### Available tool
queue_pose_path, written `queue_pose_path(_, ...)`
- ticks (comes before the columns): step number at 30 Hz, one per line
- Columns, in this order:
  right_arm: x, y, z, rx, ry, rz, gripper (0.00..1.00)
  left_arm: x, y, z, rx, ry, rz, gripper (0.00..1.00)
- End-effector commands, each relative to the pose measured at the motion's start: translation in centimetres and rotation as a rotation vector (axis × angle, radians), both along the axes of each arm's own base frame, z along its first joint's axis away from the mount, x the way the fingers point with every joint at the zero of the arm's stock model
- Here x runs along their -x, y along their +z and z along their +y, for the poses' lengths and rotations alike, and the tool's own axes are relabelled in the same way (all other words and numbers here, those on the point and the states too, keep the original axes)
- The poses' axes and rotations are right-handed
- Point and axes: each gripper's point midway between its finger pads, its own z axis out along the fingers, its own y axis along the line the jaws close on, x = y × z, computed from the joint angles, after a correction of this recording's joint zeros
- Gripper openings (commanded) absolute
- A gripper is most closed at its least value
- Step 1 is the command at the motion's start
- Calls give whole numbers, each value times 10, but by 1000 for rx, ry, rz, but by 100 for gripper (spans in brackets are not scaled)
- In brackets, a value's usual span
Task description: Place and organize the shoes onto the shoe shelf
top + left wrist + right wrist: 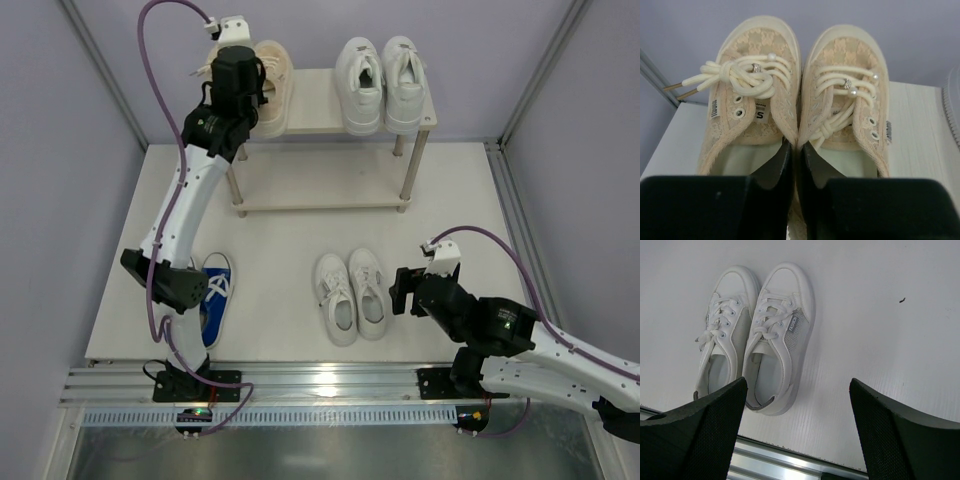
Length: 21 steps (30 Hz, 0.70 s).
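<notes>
1. The shoe shelf (318, 100) held the beige canvas pair (755, 115) at its top board's left end.
2. The left gripper (794, 170) was pinched on their inner collars; lifting away before letting go could drag them off.
3. The right gripper (799, 390) gaped, empty.

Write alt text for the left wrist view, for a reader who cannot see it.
The left gripper is shut, its black fingers pinching together the inner walls of a pair of beige canvas sneakers, toes pointing away. The shoes have the pale board of the shoe shelf under them, and the edge of a white shoe shows at far right.
</notes>
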Motion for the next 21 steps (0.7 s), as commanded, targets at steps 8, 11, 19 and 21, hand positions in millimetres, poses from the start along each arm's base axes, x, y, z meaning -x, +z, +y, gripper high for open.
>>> queue_pose_path(8, -3, 3, 5, -43, -20, -10, 85, 26, 99, 20, 117, 38, -286, 67)
queue_pose_path(11, -2, 1, 4, -42, -23, -7, 85, 33, 108, 25, 108, 41, -304, 81)
queue_pose_path(19, -5, 7, 3, -70, -39, -32, 85, 81, 118, 18, 156, -49, -319, 97)
queue_pose_path(21, -6, 10, 3, -87, -45, -45, 85, 106, 117, 15, 176, -95, -314, 97)
